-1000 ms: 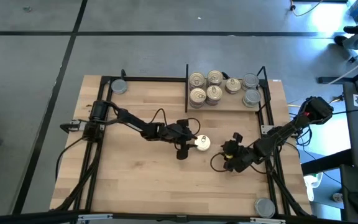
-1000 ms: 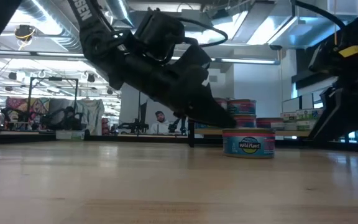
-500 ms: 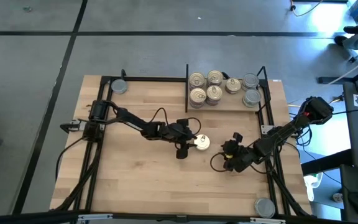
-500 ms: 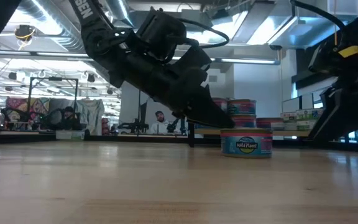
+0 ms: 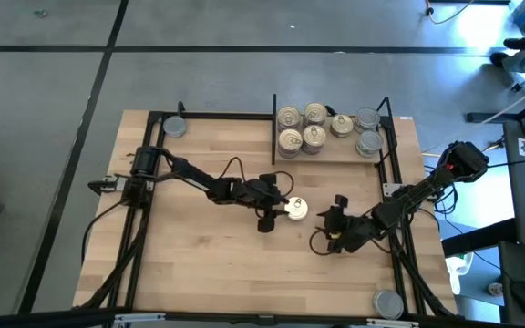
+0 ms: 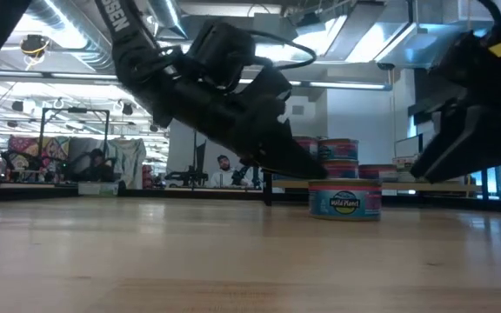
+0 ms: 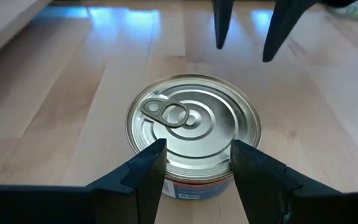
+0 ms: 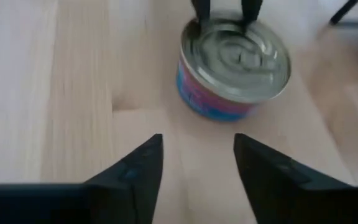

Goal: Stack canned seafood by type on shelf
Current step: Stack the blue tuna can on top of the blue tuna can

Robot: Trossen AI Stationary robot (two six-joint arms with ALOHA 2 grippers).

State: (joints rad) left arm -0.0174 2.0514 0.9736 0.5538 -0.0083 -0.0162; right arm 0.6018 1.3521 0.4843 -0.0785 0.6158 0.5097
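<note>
While our left tool (image 5: 274,212) sits at the silver-lid tin (image 5: 295,210), jaws apart beside its near edge, not clamping, right tool (image 5: 332,217) waits open just beyond; next: advance, clamp, carry it to the shelf (image 5: 331,158).

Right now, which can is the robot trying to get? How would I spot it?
Look at the middle of the wooden table, in front of the shelf. One silver-lidded can sits alone between the left gripper and right gripper. Every other can is on the shelf or at a table corner.
</note>
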